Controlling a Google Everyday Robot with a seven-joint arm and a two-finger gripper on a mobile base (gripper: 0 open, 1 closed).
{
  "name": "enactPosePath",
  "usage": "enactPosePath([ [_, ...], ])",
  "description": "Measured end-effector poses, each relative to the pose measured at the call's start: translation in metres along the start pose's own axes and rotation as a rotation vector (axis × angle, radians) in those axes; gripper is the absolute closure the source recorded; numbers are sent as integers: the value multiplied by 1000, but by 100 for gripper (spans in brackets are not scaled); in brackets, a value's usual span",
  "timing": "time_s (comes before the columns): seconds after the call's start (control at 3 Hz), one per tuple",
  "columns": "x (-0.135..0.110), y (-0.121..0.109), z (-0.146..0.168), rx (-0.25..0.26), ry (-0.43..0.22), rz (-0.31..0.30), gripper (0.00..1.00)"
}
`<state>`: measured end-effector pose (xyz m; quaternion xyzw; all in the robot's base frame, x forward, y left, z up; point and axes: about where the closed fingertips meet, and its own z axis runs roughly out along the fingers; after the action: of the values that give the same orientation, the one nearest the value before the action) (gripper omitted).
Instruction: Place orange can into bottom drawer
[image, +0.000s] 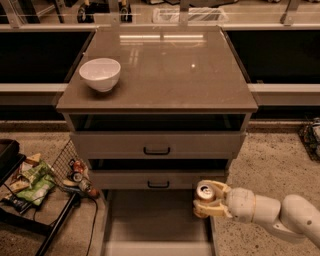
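Observation:
The orange can (205, 193), orange-gold with a silver top and pull tab, is upright in my gripper (209, 200). The pale fingers (216, 210) are shut around it. My arm comes in from the lower right. The can hangs over the right edge of the bottom drawer (155, 220), which is pulled out towards the camera and shows a plain flat floor. The can is just below the right end of the middle drawer (158, 178).
A white bowl (100, 73) stands on the cabinet top (165, 70) at the left. The top drawer (157, 145) has a black handle. A wire rack (45, 185) with snack bags and cans stands on the floor at the left.

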<state>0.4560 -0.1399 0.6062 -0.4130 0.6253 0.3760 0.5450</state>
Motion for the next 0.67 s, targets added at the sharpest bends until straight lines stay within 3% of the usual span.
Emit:
enactPosePath([
  [0.33, 61, 8, 8, -16, -20, 19, 100],
  [0.67, 116, 5, 28, -25, -81, 47, 100],
])
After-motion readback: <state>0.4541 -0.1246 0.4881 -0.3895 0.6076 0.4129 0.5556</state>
